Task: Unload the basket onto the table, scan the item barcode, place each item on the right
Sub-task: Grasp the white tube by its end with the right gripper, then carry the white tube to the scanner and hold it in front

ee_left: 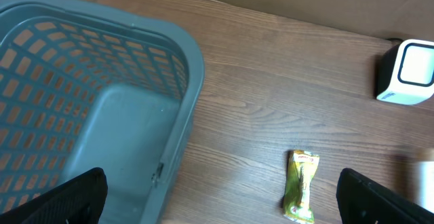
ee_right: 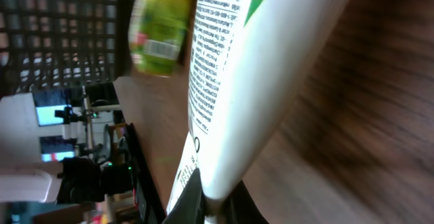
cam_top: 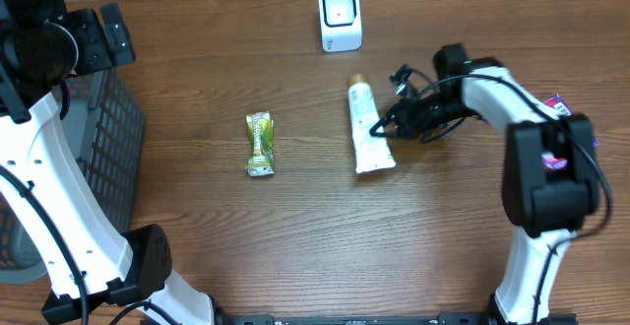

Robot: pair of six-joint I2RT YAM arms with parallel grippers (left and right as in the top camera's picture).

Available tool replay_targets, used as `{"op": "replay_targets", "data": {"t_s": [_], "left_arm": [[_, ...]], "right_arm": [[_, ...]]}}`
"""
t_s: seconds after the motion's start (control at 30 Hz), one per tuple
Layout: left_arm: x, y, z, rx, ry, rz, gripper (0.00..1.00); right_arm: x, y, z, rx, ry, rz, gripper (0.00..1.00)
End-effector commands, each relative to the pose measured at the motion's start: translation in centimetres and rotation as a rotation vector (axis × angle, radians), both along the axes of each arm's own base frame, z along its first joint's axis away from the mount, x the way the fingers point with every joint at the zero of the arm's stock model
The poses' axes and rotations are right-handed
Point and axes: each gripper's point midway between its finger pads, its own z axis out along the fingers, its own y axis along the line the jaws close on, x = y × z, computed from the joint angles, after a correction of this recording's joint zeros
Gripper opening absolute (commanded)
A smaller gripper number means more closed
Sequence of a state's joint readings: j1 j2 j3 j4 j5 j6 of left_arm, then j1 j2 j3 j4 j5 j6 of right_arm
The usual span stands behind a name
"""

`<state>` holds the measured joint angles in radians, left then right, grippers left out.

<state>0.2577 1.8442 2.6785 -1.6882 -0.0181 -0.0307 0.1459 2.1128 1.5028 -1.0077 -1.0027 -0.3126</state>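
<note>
The right jaws are pinching together on the white tube (cam_top: pixel 367 128), gripping it at its long edge about halfway along. In the right wrist view the tube (ee_right: pixel 237 81) is narrowing down into the closed jaws, its printed side facing the camera. Seen from overhead, the tube is held up off the bench (cam_top: pixel 246 246), cap end pointing away towards the white scanner (cam_top: pixel 340 17), which is standing well beyond the right jaws. A green sachet (cam_top: pixel 260 144) is lying on the far side of the tube from those jaws. The left jaws are standing wide apart and gripping nothing, with their fingers (ee_left: pixel 68 197) at the lower corners of the left wrist view. A grey basket (ee_left: pixel 193 68) is sitting below and ahead of them.
</note>
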Motion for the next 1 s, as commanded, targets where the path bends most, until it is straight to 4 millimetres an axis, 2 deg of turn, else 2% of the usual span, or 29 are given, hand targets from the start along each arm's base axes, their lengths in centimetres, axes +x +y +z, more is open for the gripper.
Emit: {"op": "replay_targets", "data": {"t_s": [0.0, 0.03, 0.07, 0.17, 0.3, 0.4, 0.5, 0.63, 0.7, 0.73, 0.83, 0.9, 0.97], "left_arm": [[0.2, 0.0, -0.1, -0.02, -0.003, 0.01, 1.0], [0.2, 0.0, -0.1, -0.02, -0.003, 0.01, 1.0], [0.2, 0.0, -0.1, -0.02, -0.003, 0.01, 1.0], [0.2, 0.0, -0.1, -0.02, -0.003, 0.01, 1.0], [0.2, 0.0, -0.1, -0.02, -0.003, 0.01, 1.0], [0.2, 0.0, -0.1, -0.02, -0.003, 0.01, 1.0], [0.2, 0.0, -0.1, -0.02, -0.003, 0.01, 1.0], [0.2, 0.0, -0.1, -0.02, -0.003, 0.01, 0.99], [0.2, 0.0, -0.1, -0.02, -0.003, 0.01, 1.0], [0.2, 0.0, -0.1, -0.02, -0.003, 0.01, 1.0], [0.2, 0.0, -0.1, -0.02, -0.003, 0.01, 0.99], [0.2, 0.0, -0.1, -0.02, -0.003, 0.01, 1.0], [0.2, 0.0, -0.1, -0.02, -0.003, 0.01, 0.99]], "right_arm": [[-0.4, 1.4, 12.5, 0.176, -0.356, 0.079, 0.04], [-0.8, 1.3, 14.0, 0.181, -0.392, 0.081, 0.04], [-1.8, 1.2, 16.9, 0.194, -0.471, 0.086, 0.04], [-3.4, 1.0, 20.6, 0.207, -0.577, 0.093, 0.03], [-5.4, 0.6, 24.4, 0.221, -0.695, 0.095, 0.03], [-6.1, 0.5, 26.4, 0.226, -0.727, 0.069, 0.03], [-4.7, 0.0, 26.8, 0.144, -0.702, -0.045, 0.03], [-0.7, -0.5, 27.5, -0.064, -0.717, -0.294, 0.03], [0.6, -0.7, 28.4, -0.174, -0.775, -0.381, 0.03], [1.9, -1.0, 29.7, -0.291, -0.849, -0.463, 0.03], [3.5, -1.1, 31.3, -0.432, -0.934, -0.557, 0.03], [4.9, -1.0, 31.5, -0.522, -0.973, -0.588, 0.03], [6.6, -0.8, 30.5, -0.618, -0.994, -0.589, 0.03]]}}
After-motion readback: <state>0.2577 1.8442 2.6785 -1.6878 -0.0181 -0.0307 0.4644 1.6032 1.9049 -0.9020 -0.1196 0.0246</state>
